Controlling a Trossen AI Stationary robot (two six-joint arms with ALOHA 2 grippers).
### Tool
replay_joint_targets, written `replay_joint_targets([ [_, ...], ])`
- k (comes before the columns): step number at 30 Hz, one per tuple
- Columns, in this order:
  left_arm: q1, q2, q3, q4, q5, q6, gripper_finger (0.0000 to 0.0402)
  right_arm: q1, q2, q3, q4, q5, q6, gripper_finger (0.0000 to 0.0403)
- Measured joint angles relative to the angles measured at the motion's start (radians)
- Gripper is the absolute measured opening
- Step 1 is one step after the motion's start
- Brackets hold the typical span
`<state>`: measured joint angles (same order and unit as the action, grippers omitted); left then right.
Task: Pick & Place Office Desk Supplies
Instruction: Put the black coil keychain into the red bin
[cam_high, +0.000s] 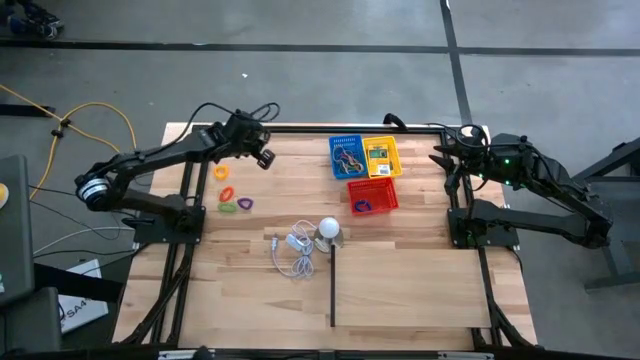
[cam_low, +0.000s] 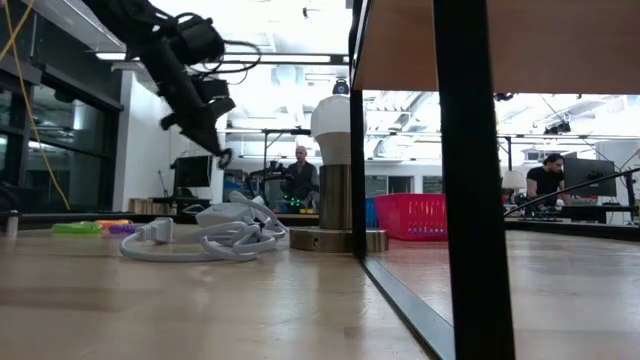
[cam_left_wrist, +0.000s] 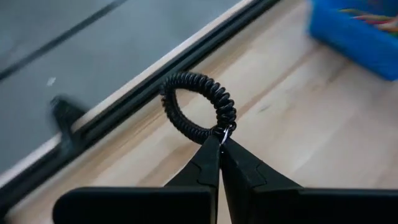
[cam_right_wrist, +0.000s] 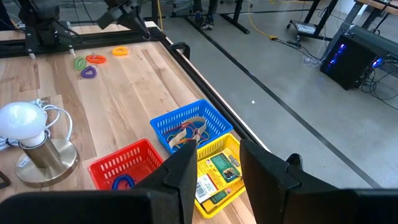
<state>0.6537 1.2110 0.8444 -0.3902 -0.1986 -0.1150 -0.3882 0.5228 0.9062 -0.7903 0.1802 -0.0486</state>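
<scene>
1. On the white sheet that lies on the floor at the lower left of the high view, dark letters begin with "SA", but the remainder cannot be read.
2. The yellow-and-green packets in the yellow basket carry print, but it is too small to read.
3. No other text, brand or number is readable.

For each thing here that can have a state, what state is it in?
Left gripper: shut on black coiled ring, held above the table.
Right gripper: open, empty.
Blue basket: holds rubber bands.
Yellow basket: holds packets.
Red basket: holds a blue ring.
Bulb: upright, unlit.
</scene>
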Motion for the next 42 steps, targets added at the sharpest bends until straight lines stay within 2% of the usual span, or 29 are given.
replay_joint_targets([
  [6,-0.085,0.056,0.0,0.169,0.074,0.126,0.0001,0.0,0.0,0.0,0.0,0.0,0.0,0.011],
  [13,-0.185,0.156,0.0,0.44,0.143,0.27,0.0001,0.0,0.0,0.0,0.0,0.0,0.0,0.011],
  [22,-0.272,0.275,0.0,0.73,0.234,0.3,0.0001,0.0,0.0,0.0,0.0,0.0,0.0,0.011],
  [29,-0.286,0.307,0.018,0.752,0.234,0.282,0.0001,0.0,0.0,0.0,0.0,0.0,0.0,0.011],
  [37,-0.286,0.306,0.021,0.748,0.296,0.232,0.0001,0.0,0.0,0.0,0.0,0.0,0.0,0.011],
  [42,-0.317,0.329,0.084,0.697,0.31,0.238,0.0001,0.0,0.0,0.0,0.0,0.0,0.0,0.011],
])
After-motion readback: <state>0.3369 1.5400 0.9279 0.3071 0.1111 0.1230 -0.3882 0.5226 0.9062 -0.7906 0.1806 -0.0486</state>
